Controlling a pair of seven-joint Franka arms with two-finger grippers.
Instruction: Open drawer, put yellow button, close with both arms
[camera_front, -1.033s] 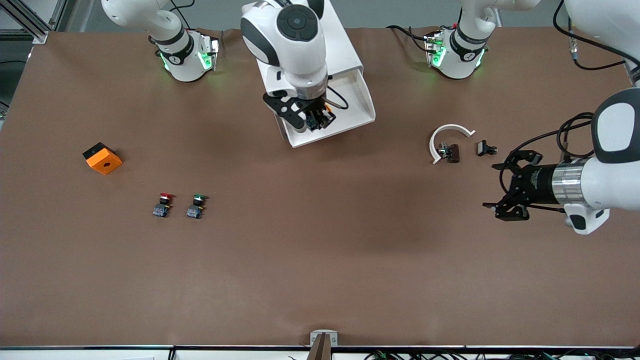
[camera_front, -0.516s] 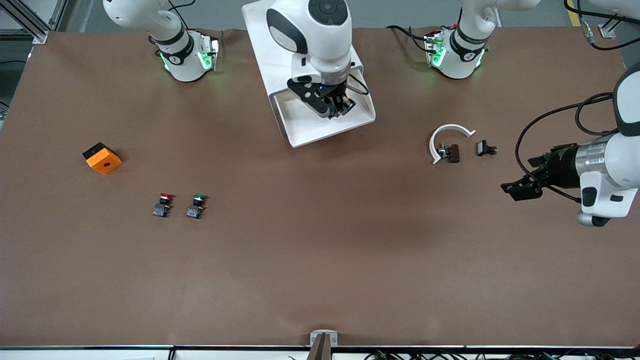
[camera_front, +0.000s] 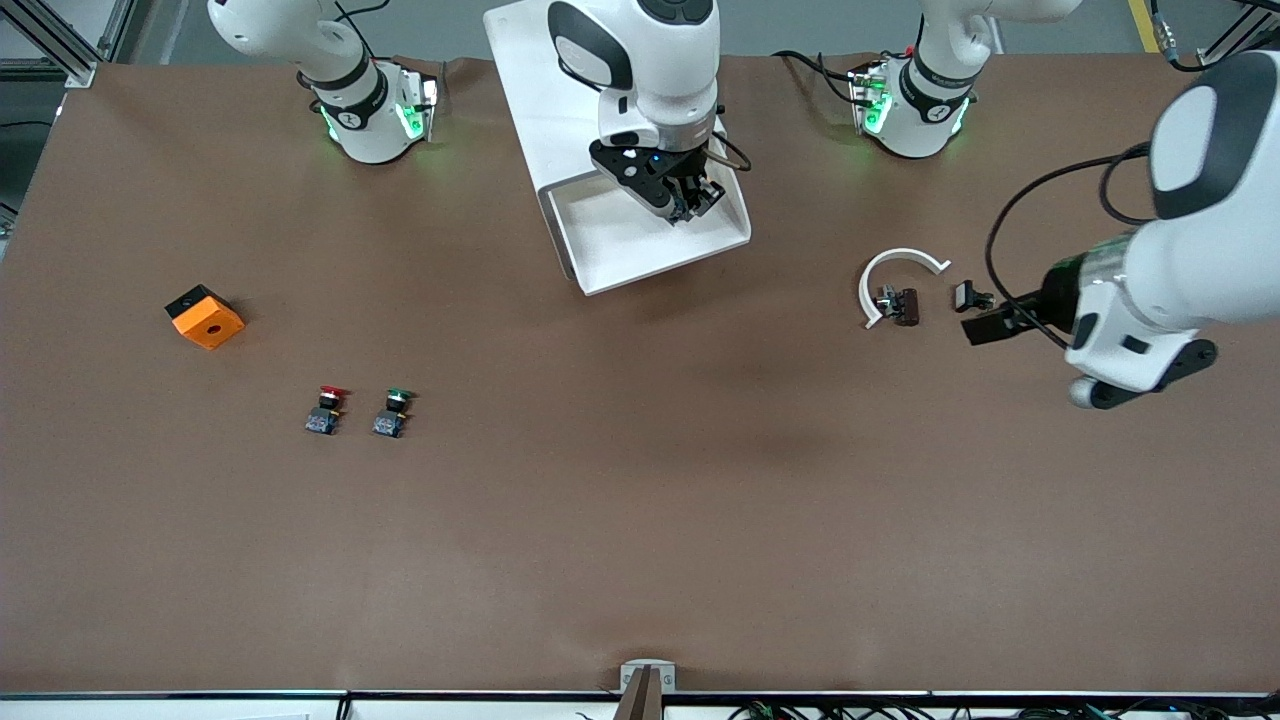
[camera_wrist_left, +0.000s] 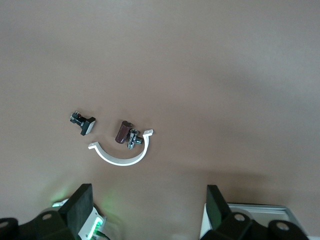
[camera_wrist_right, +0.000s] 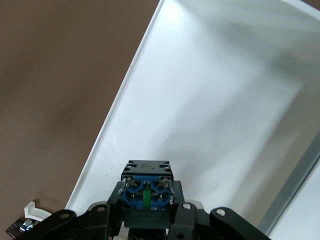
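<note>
— Where does everything sit relative to the drawer?
— The two buttons lie nearer the camera, toward the right arm's end. The curved clip lies toward the left arm's end.

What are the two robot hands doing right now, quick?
Left gripper: open, holding nothing, over the table near the white curved piece.
Right gripper: shut on the yellow button, over the open drawer.

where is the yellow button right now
The right gripper holds the yellow button over the open drawer, by the cabinet.
</note>
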